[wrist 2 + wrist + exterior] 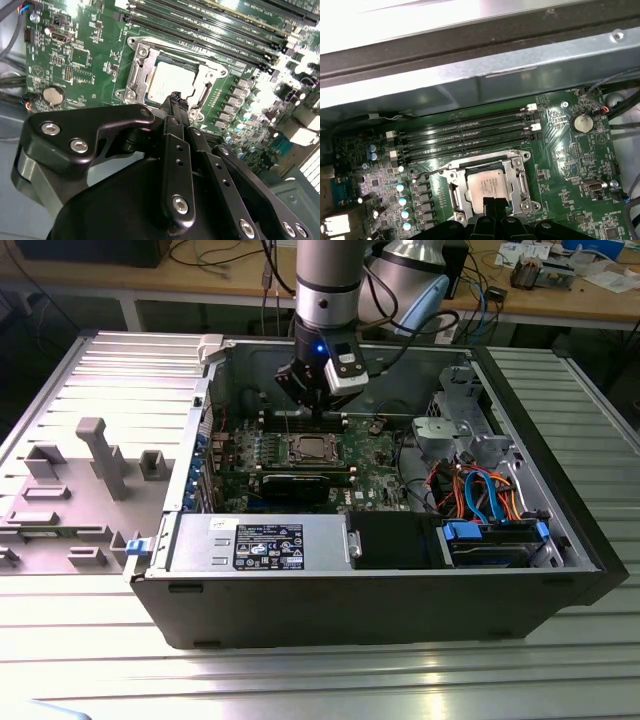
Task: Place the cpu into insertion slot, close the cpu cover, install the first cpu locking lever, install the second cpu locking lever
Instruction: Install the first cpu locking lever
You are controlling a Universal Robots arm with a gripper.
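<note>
The cpu [488,189] is seated in the insertion slot [489,169]; the cpu cover [524,182] lies flat over the slot. The gripper [175,98] hovers just above the slot, fingers clenched together, holding nothing.

One cpu [489,187], one cpu cover [524,182], eight memory slots [465,131].

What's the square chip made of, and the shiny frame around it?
The cpu seems topped with metal: matte silvery-grey with a dull sheen. The cpu cover around it looks like thin bare metal, probably steel: brighter, with glints along its edges.
</note>
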